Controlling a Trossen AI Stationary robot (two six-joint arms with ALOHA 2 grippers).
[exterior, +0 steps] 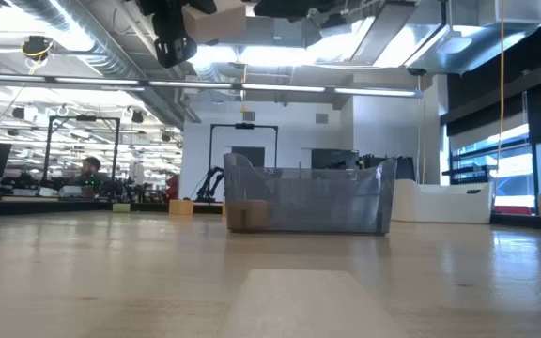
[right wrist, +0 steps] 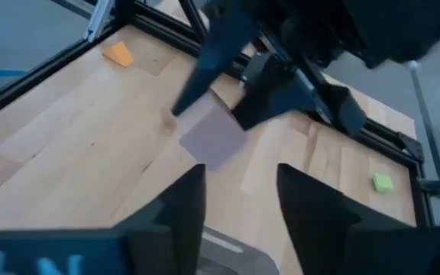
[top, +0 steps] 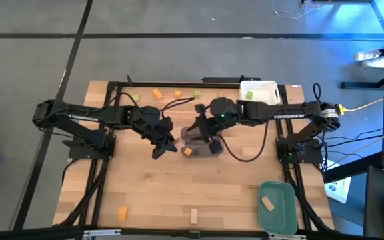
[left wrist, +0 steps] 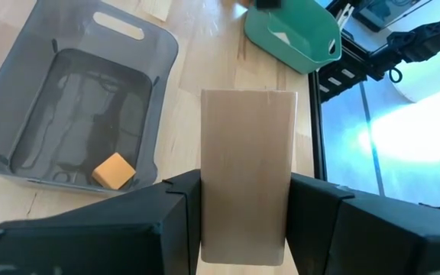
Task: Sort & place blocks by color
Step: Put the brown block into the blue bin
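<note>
My left gripper [left wrist: 247, 221] is shut on a plain tan bar [left wrist: 247, 164] and hovers above the table just left of the grey tray [top: 211, 148]. One orange block [left wrist: 114, 170] lies on the tray's floor. My right gripper [right wrist: 241, 202] is open over the grey tray's far side and holds nothing. It faces the left gripper [right wrist: 228, 72] and the tan bar [right wrist: 212, 136]. Loose orange blocks [top: 157, 94] and green blocks [top: 197, 93] lie near the far edge. An orange block [top: 123, 213] and a tan one [top: 194, 215] lie near the near edge. My left gripper pinches the tan bar between its two fingers [left wrist: 170, 218], which lie on the bar's long sides near one end [left wrist: 244, 241]. The rest of the bar sticks out past the fingertips. The fingers slant downward from the table's left. The bar is lifted clear of the table.
A green tray [top: 277, 207] with one tan block [top: 267, 203] in it sits at the near right corner. A white tray [top: 259, 90] stands at the far edge beside the right arm. Bare wood lies between the grey tray and the near edge.
</note>
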